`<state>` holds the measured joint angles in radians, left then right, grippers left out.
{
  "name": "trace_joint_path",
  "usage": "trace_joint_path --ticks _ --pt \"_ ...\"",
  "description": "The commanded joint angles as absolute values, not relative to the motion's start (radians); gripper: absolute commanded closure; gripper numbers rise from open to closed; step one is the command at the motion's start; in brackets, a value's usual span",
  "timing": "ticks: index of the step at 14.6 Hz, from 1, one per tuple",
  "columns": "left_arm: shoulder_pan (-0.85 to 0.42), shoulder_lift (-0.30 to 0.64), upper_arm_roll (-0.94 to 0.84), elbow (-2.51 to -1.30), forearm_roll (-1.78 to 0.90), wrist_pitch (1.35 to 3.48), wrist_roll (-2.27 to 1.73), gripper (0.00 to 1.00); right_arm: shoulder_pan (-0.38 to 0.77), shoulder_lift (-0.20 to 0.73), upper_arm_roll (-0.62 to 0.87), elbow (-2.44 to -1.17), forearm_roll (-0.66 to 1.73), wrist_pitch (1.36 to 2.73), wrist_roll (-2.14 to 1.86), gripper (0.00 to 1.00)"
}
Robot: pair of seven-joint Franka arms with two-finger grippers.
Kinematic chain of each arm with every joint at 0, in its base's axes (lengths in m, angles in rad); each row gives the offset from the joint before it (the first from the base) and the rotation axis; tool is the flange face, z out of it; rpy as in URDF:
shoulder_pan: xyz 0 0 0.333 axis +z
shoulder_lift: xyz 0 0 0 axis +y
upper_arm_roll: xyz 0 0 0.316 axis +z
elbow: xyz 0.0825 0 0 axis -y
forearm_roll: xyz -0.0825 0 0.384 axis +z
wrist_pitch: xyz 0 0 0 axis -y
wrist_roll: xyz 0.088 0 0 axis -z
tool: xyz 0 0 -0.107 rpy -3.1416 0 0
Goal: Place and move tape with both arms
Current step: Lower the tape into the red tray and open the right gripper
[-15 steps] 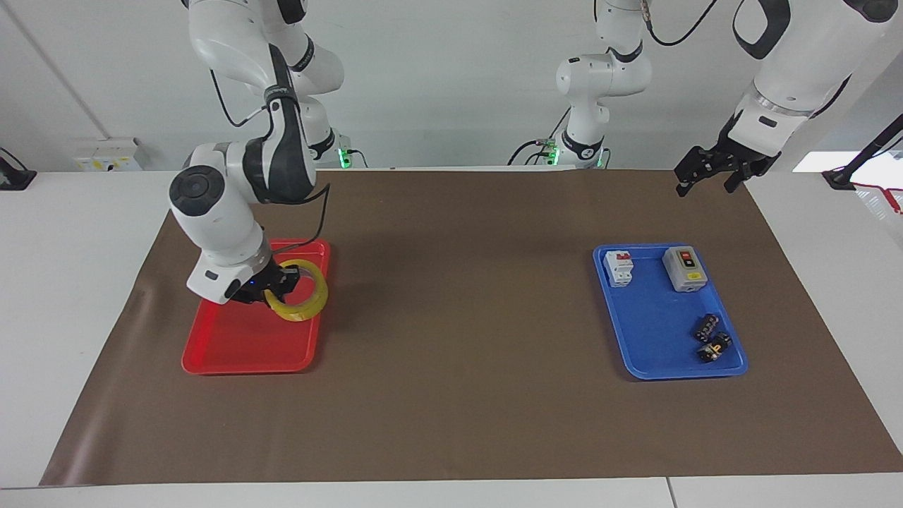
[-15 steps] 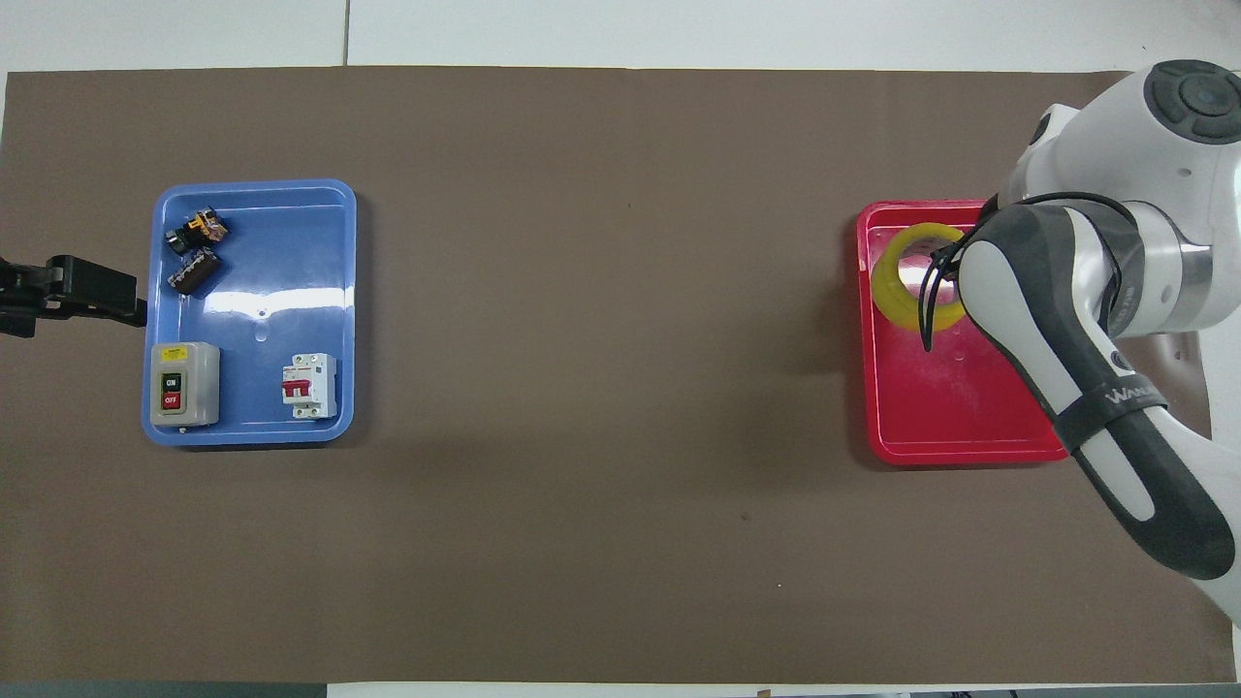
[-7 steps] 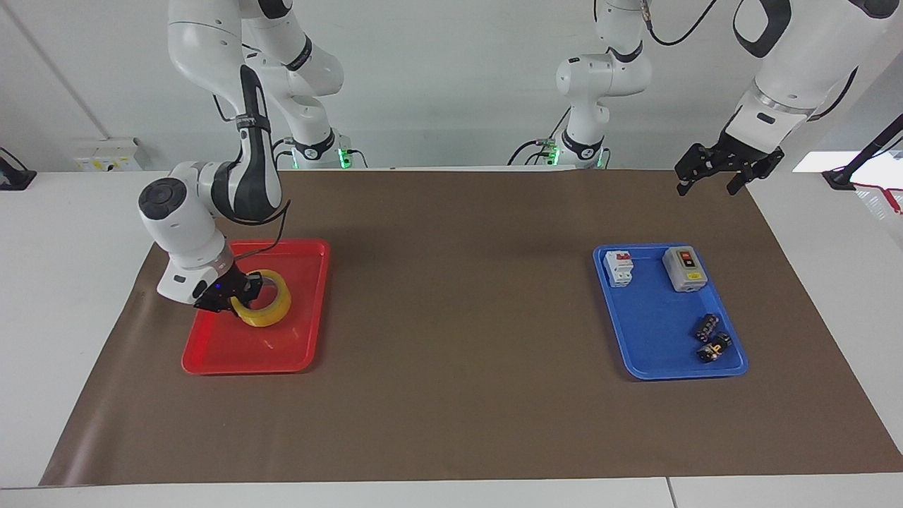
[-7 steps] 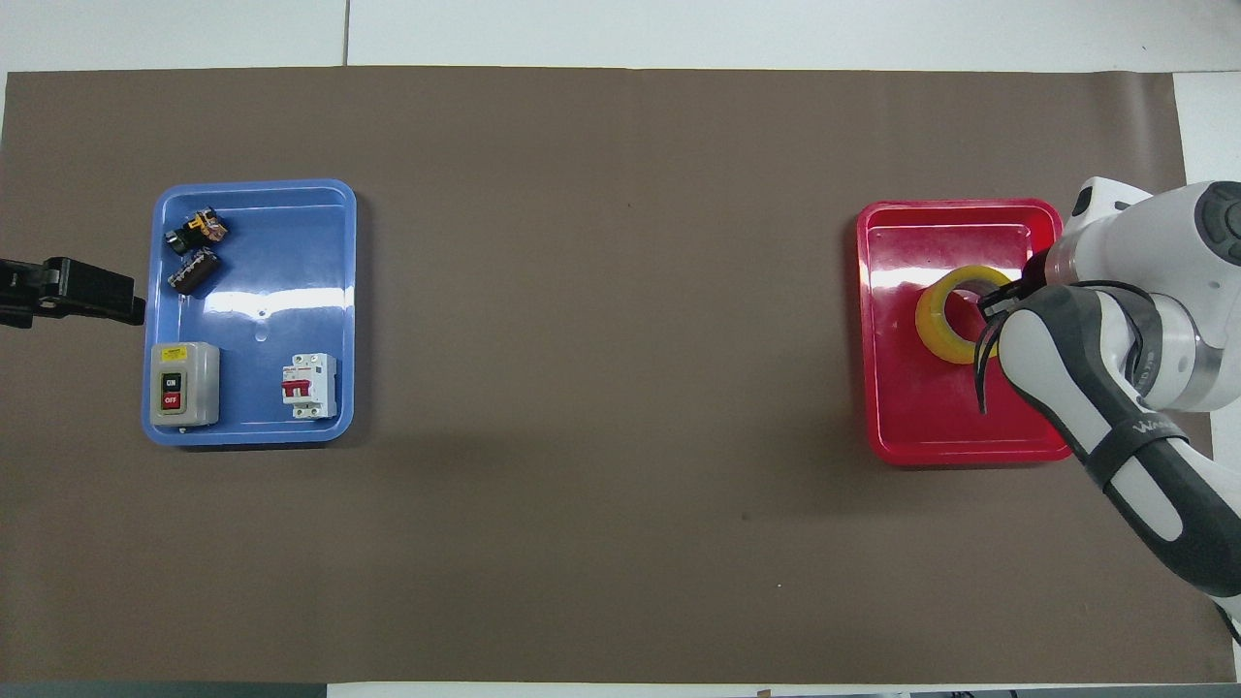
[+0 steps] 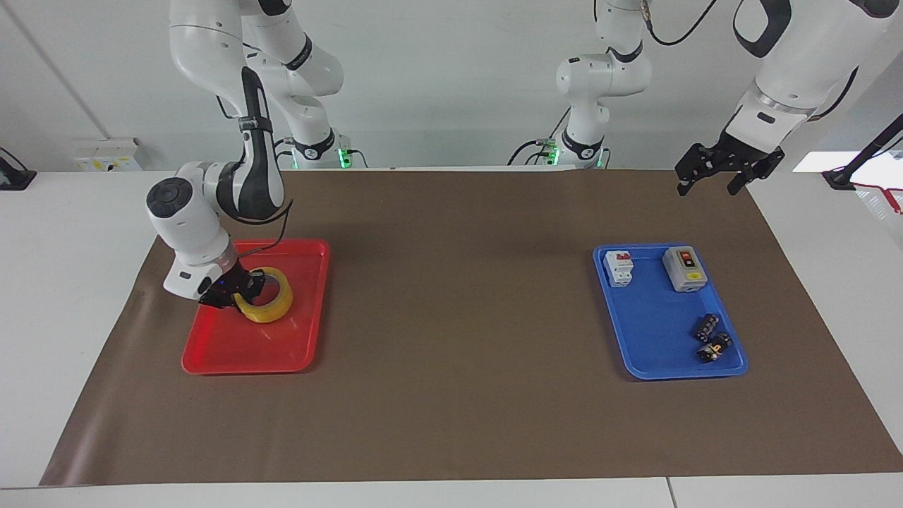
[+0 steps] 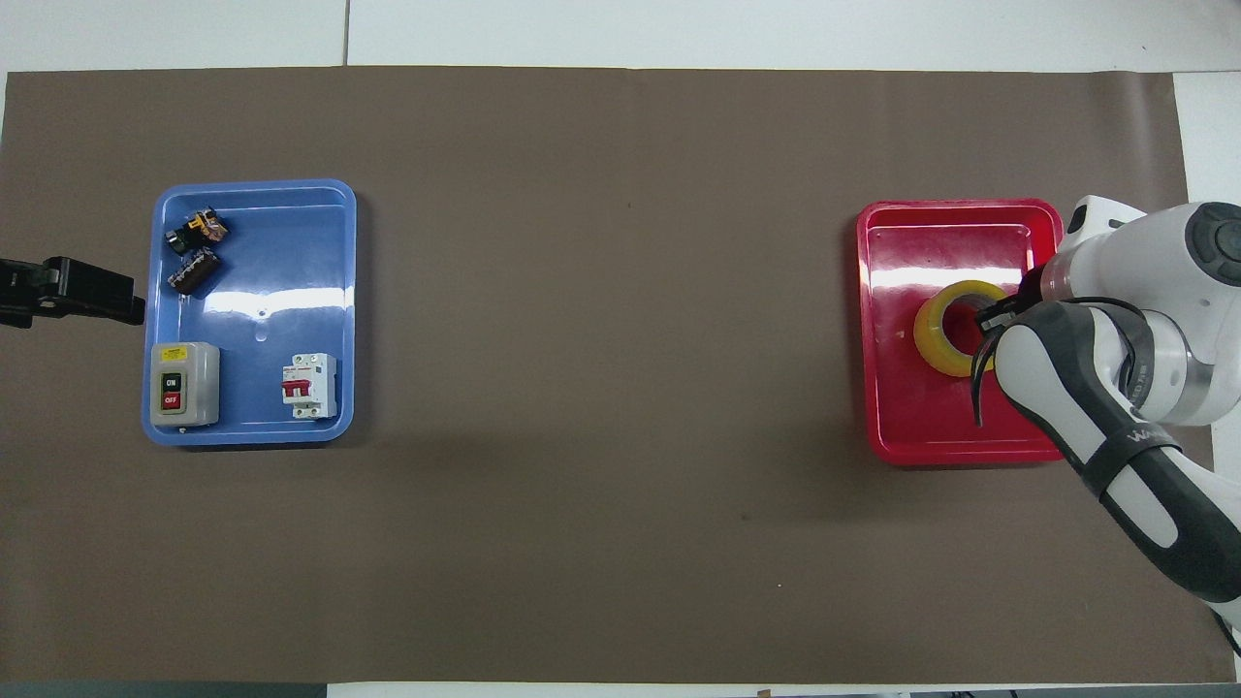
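Over the last second the tape (image 5: pixel 267 303) has been brought down from a tilted, lifted pose above the red tray (image 5: pixel 240 353) and is now seen lying flat, or nearly so, in the tray's middle. The right claw (image 5: pixel 236 293) is still at the roll's rim, apparently closed on the ring wall, though contact with the tray floor cannot be confirmed. The placing step is judged close to done — a release would be expected next, then a move involving the other arm.

The left claw (image 5: pixel 726 169) is held in the air over the desk (image 5: pixel 458 423) edge near the blue tray (image 5: pixel 656 360), waiting; its fingers appear spread.

Counted: one tape roll, two trays, and in the blue tray four items — a grey switch box (image 5: pixel 684 268), a white breaker (image 5: pixel 619 268) and two small dark parts (image 5: pixel 711 339).
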<state>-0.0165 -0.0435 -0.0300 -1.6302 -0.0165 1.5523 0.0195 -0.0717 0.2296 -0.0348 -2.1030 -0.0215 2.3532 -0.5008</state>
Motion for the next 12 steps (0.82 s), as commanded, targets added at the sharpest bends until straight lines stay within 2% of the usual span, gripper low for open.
trace_joint_path --ticks 1,2,3,4,9,12 --pt "-0.006 -0.069 -0.037 -1.654 -0.002 1.559 0.032 0.00 -0.089 0.221 -0.020 -2.123 -0.011 2.400 -0.515 1.00" --pt "-0.005 -0.069 -0.037 -1.654 -0.002 1.559 0.032 0.00 -0.090 0.224 -0.020 -2.132 -0.011 2.420 -0.515 0.83" --pt "-0.006 -0.069 -0.038 -1.654 -0.002 1.559 0.032 0.00 -0.091 0.225 -0.020 -2.135 -0.011 2.424 -0.512 0.32" --pt "-0.005 -0.069 -0.037 -1.654 -0.002 1.559 0.032 0.00 -0.091 0.225 -0.021 -2.135 -0.011 2.422 -0.511 0.00" --pt "-0.005 -0.069 -0.037 -1.654 -0.002 1.559 0.032 0.00 -0.069 0.192 -0.020 -2.105 -0.011 2.402 -0.351 0.00" --pt "-0.005 -0.069 -0.037 -1.654 -0.002 1.559 0.032 0.00 0.001 0.154 -0.023 -2.057 -0.029 2.341 -0.156 0.00"
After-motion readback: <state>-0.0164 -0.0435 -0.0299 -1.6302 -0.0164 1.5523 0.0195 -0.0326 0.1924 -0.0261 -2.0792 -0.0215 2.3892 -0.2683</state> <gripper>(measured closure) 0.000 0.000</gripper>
